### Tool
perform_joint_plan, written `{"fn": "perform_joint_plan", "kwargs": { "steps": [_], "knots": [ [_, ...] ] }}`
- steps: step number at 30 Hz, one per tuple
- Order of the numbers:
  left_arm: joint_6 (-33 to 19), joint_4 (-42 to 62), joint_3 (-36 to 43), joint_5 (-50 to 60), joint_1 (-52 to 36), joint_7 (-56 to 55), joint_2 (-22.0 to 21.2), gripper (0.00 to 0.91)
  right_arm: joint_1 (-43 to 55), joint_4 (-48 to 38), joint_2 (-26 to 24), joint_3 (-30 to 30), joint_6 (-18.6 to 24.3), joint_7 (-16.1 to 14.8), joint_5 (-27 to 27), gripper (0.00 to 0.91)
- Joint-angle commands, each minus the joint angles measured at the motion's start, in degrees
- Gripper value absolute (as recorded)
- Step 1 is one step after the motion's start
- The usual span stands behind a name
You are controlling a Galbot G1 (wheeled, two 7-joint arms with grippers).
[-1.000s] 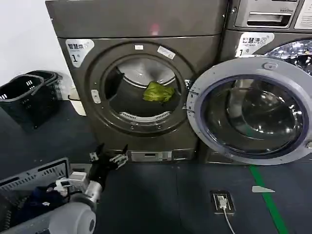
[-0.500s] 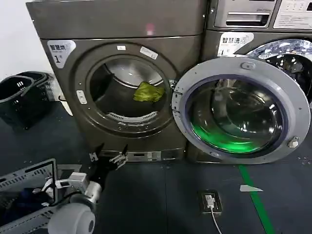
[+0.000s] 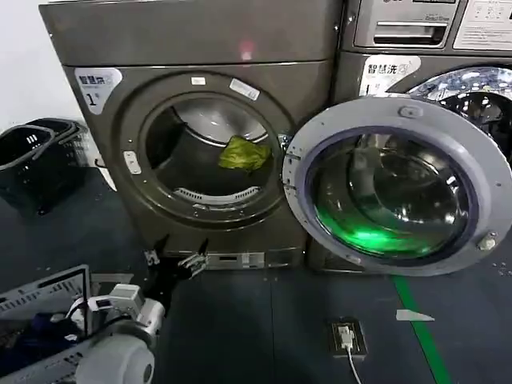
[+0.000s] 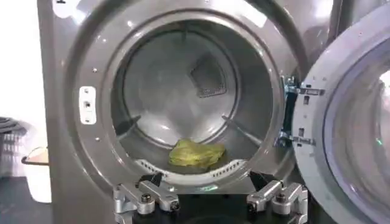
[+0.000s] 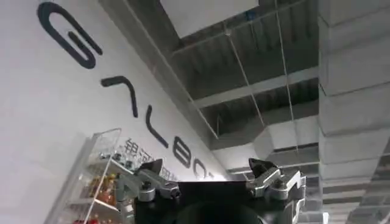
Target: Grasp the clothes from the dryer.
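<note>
Green clothes (image 3: pixel 243 154) are lying in the dryer (image 3: pixel 200 120) drum, its door (image 3: pixel 396 188) swung wide. I am holding my left claw (image 3: pixel 176 258) released below the porthole; my right claw (image 5: pixel 216 181), also released, is pointing ceilingward.

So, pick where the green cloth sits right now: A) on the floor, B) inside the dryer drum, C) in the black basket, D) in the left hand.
B: the green cloth lies in the dryer drum behind the open door, while the open left hand is low in front, empty.
</note>
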Motion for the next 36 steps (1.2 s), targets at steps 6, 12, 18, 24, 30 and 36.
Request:
{"fn": "perform_joint_plan", "kwargs": {
  "steps": [6,12,18,24,30,36],
  "knots": [
    [-0.04,0.48,0.17,-0.17,-0.44,0.14,0.04,0.907,-0.12,-0.23,0.07,0.38,0.57,-0.3,0.06,0.907],
    [-0.05,0.0,0.11,-0.05,0.03,0.18,0.32,0.907,0.12,-0.37,0.04,0.06,1.41,-0.4,0.08,0.907],
    [-0.01,-0.5,0.06,0.05,0.59,0.17,0.51,0.907,0.11,-0.51,0.06,0.07,1.36,-0.32,0.02,0.907],
    [0.0,-1.08,0.06,0.0,1.04,0.18,0.65,0.907,-0.18,-0.7,-0.01,0.38,1.34,0.57,0.06,0.907],
    [0.08,-1.17,0.07,-0.14,0.88,0.22,0.78,0.907,-0.63,-1.59,-0.04,1.5,1.25,0.77,0.07,0.907],
    [-0.01,-0.74,0.11,-0.26,0.48,0.33,0.84,0.907,-1.09,-2.39,-0.13,2.92,1.19,0.67,0.1,0.907]
  ]
}}
